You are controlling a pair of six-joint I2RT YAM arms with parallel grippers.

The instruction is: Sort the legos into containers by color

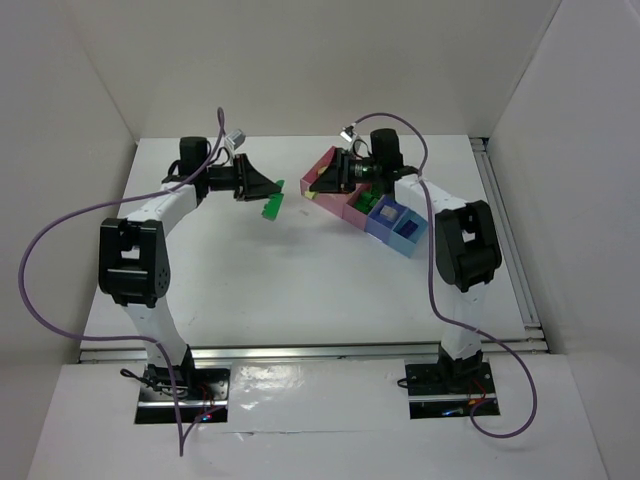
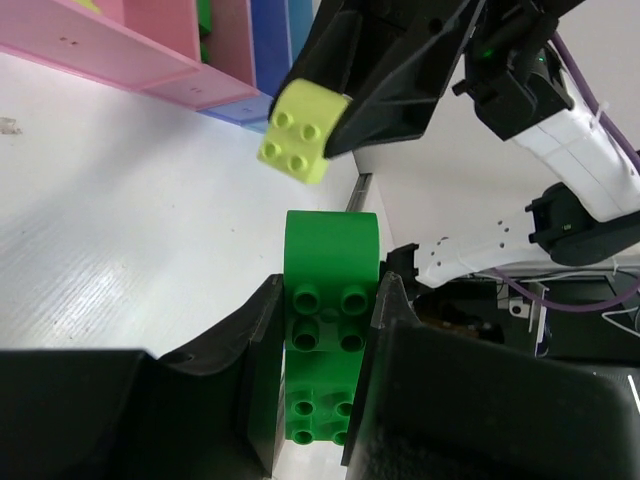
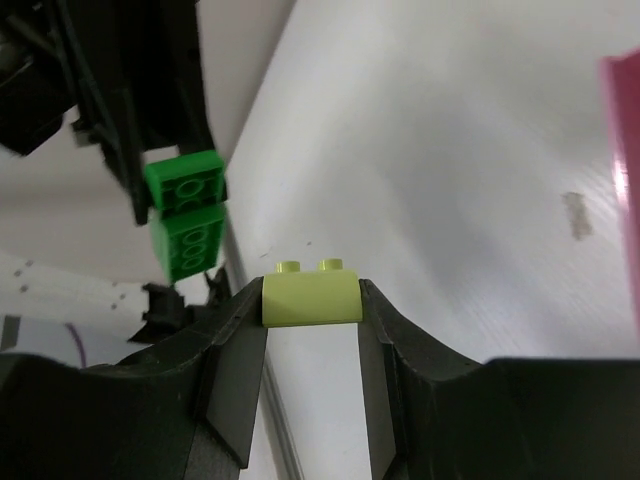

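No readable text, label, brand, number or sign shows on anything in these views.

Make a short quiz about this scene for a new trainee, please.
1. True or false: the left pincer grips a green lego.
2. Which colour is the brick in the right pincer? A beige, B pale yellow-green, C purple.
3. Fill in: the containers are pink and ____.
Key: 1 true; 2 B; 3 blue.
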